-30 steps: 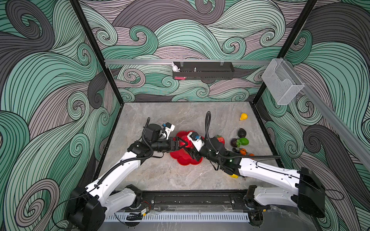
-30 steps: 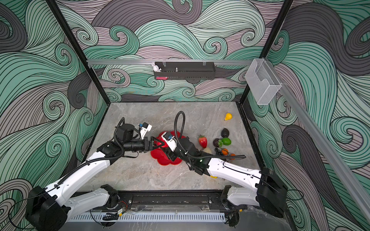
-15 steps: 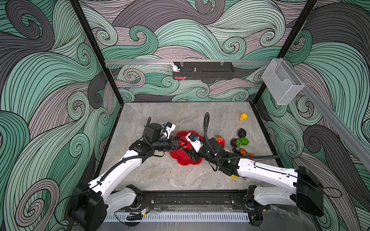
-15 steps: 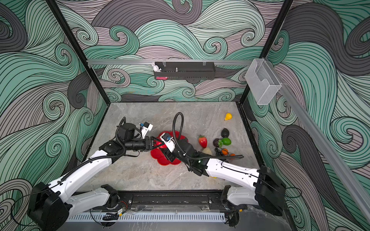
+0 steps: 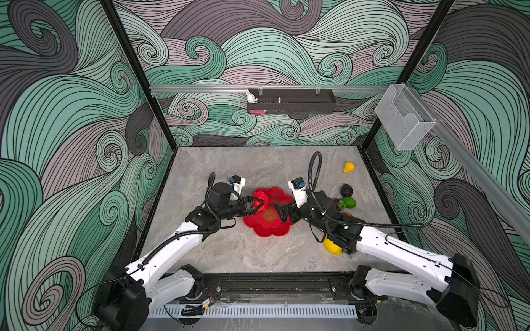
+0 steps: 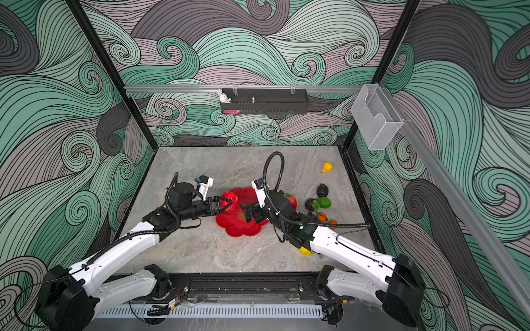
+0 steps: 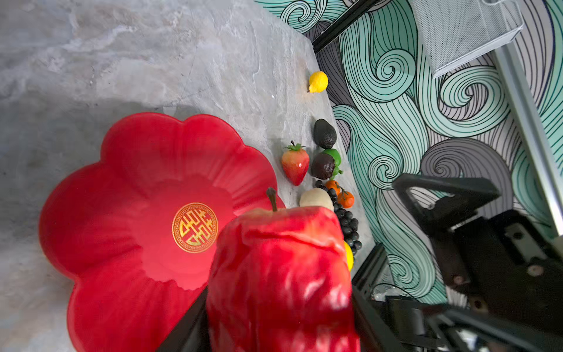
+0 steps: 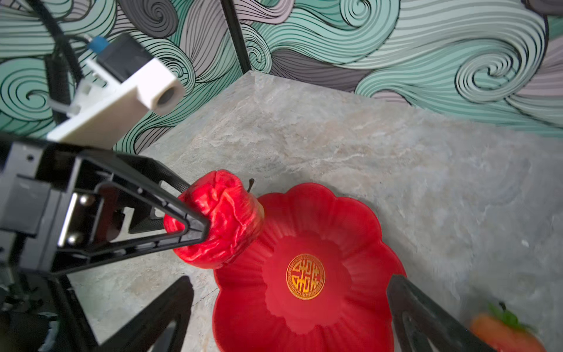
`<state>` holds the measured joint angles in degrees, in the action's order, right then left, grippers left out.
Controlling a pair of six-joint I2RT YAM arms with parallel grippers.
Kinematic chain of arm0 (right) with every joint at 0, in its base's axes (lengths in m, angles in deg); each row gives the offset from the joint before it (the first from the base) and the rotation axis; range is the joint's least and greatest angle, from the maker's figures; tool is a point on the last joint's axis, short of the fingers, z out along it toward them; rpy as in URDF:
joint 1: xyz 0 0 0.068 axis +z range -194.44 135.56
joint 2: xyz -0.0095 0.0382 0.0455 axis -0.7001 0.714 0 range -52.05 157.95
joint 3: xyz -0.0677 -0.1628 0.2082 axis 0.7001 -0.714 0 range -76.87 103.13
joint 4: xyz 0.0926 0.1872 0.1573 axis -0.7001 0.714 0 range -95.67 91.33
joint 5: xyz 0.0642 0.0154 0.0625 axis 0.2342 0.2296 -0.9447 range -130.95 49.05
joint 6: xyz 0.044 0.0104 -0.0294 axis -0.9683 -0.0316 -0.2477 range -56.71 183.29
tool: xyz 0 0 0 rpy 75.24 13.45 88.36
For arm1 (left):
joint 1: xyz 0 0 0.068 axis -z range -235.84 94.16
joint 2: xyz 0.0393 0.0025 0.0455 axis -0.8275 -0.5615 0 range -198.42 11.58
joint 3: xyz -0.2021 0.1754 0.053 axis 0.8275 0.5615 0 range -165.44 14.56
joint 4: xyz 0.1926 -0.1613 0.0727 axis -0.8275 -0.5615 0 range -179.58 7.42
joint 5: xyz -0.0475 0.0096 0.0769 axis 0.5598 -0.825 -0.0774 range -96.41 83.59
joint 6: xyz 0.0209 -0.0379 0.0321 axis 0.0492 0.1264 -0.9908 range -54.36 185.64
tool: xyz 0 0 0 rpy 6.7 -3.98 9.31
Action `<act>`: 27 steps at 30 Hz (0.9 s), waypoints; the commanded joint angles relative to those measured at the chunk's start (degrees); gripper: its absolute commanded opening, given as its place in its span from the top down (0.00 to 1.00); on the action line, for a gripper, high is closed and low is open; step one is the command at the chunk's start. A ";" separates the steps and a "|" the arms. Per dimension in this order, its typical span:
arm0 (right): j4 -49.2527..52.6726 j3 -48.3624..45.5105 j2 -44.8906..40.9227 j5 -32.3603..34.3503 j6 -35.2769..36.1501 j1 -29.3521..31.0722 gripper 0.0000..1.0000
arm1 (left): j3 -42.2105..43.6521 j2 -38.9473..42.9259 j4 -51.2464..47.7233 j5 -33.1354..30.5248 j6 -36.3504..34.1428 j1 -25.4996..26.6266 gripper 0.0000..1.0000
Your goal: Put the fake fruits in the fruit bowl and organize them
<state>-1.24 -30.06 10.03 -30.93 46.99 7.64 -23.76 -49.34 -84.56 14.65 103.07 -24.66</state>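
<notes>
Left gripper (image 5: 256,203) clamps a dented red apple (image 8: 225,219) above the rim of the fruit bowl (image 5: 269,232).
Right gripper (image 5: 279,212), spread wide and empty, hovers over the bowl's opposite side; released here, the apple may roll off the rim.

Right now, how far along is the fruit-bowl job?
Done: nothing; the fruit bowl holds no fruit. In hand: the left gripper grips the red apple at the bowl's rim; the right gripper is open, empty. Left: strawberry, avocado, grapes and the other fruits lie on the table.
</notes>
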 commanded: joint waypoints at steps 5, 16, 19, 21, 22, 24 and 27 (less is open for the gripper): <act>15.56 4.36 -3.39 -3.64 -18.85 -1.26 0.00 | 3.55 0.11 18.54 -12.04 -16.50 9.95 0.54; 18.61 6.77 -4.56 -8.53 -25.84 -1.63 0.00 | 9.66 0.35 31.43 -14.74 -35.17 20.59 0.54; 18.85 7.04 -3.61 -10.33 -26.51 -1.55 0.00 | 10.79 0.46 33.37 -14.63 -37.85 22.10 0.54; 18.65 7.16 -2.89 -11.60 -26.34 -1.36 0.00 | 10.90 0.37 33.45 -14.81 -39.10 22.76 0.54; 18.84 7.22 -2.47 -12.01 -26.33 -1.29 0.00 | 10.95 0.33 33.57 -14.82 -39.66 23.02 0.54; 19.24 7.27 -1.93 -12.27 -26.29 -1.19 0.01 | 11.12 0.12 33.92 -15.12 -40.39 23.43 0.54; 18.34 7.17 -1.39 -14.09 -26.24 -1.19 0.04 | 11.43 -0.55 35.00 -15.64 -41.03 23.84 0.54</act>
<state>16.81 -24.23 8.22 -42.71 21.14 6.17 -12.22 -49.45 -53.08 0.13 64.73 -1.39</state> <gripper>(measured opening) 0.962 0.595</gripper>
